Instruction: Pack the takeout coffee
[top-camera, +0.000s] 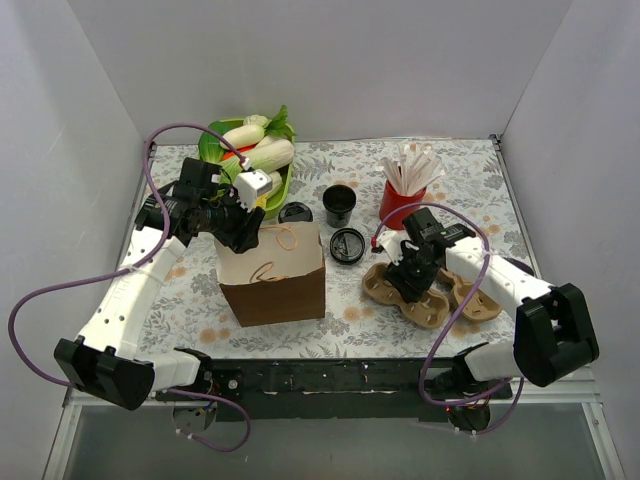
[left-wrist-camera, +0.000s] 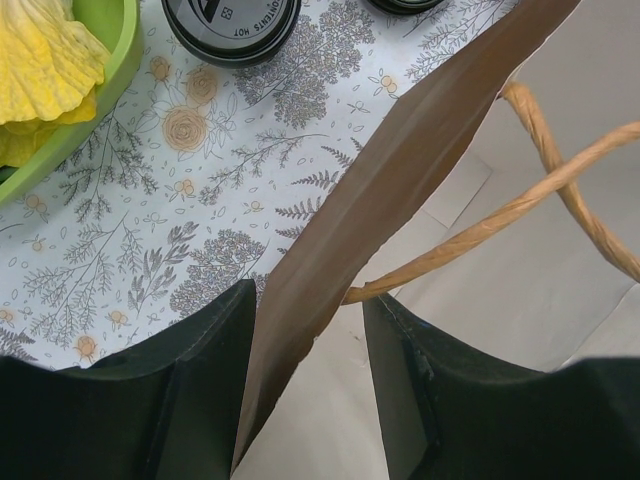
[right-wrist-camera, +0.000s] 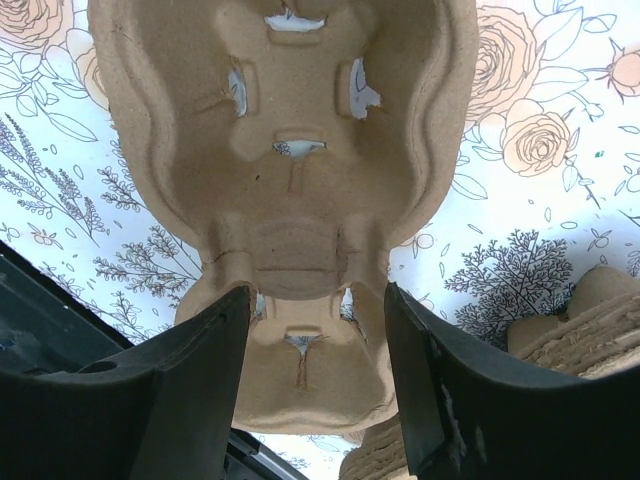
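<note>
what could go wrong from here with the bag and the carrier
The left gripper straddles the wall of the paper bag with its jaws open; the thin wall could crumple or slip, and the bag might tip. The right gripper straddles one pulp carrier while a second carrier lies beside it; lifting might drag that one along. The open black cup near the bag could be knocked.

Raised lettering on the takeout coffee's black lid (left-wrist-camera: 232, 25) seems to read "CONTENTS HOT", its first letter cut off. The paper bag (top-camera: 272, 275) carries no visible writing.
</note>
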